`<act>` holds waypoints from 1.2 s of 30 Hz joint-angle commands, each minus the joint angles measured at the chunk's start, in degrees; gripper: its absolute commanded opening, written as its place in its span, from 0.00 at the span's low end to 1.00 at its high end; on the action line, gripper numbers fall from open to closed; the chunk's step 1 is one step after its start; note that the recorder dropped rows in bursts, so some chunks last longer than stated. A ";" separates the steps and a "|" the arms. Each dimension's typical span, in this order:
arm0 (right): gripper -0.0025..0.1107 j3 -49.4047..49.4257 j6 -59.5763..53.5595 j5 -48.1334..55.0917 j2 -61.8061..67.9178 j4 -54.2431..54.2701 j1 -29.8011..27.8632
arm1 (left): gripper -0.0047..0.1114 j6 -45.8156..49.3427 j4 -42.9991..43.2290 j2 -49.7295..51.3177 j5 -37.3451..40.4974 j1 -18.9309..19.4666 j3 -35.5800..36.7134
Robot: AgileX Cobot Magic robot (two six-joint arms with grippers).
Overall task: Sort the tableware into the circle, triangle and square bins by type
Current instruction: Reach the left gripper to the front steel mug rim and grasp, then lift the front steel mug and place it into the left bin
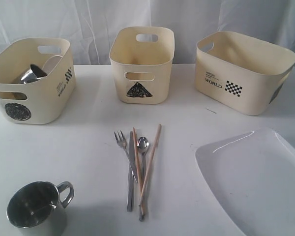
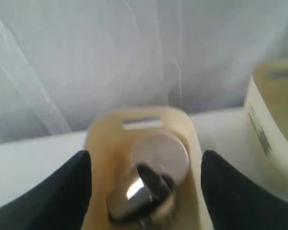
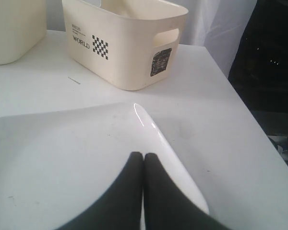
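The left gripper [image 2: 145,155] is held high in front of the round-sticker bin [image 1: 39,98], its black fingers [image 2: 62,191] spread wide with nothing between them. Ahead of the gap and lower, inside that bin, lie a small white saucer [image 2: 163,151] and a steel vessel [image 2: 137,194], too blurred for me to call it mug or bowl; both sit clear of the fingers.

The right gripper [image 3: 143,157] has its two fingers pressed together and holds nothing; it hovers low over one corner of the large white plate [image 3: 62,158], which lies flat on the table [image 1: 88,128] at the front right. Whether the tips touch the plate I cannot tell. The checkered bin [image 3: 129,52] stands beyond the plate, apart from it and with nothing visible inside.

The small triangle bin [image 1: 142,59] stands between the two wide bins at the back; in front of it the fork [image 1: 120,139], knife [image 1: 131,191], spoon [image 1: 143,143] and chopsticks [image 1: 153,157] lie bundled together mid-table, between the two grippers' places. A steel mug [image 1: 37,209] stands upright at the front left, handle turned toward the cutlery.
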 commanded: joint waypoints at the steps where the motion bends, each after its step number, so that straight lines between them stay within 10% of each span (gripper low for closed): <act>1: 0.02 0.09 -0.28 -0.22 -0.30 0.07 0.11 | 0.63 0.25 -0.46 -2.86 30.98 -0.07 0.08; 7: 0.02 0.09 -0.28 -0.22 -0.30 0.07 0.11 | 0.63 3.20 -0.46 -2.48 52.45 -0.07 8.99; 15: 0.02 0.09 -0.28 -0.22 -0.30 0.07 0.11 | 0.63 14.48 -14.29 -2.35 27.01 -0.17 29.03; 26: 0.02 0.09 -0.28 -0.22 -0.30 0.07 0.11 | 0.62 35.14 -26.01 -2.35 12.47 -0.17 46.71; 31: 0.02 0.09 -0.28 -0.22 -0.30 0.07 0.11 | 0.05 34.52 -28.15 -2.46 9.87 -0.17 46.75; 36: 0.02 0.09 -0.28 -0.22 -0.30 0.07 0.11 | 0.04 34.52 -27.20 -6.34 12.93 -0.17 38.60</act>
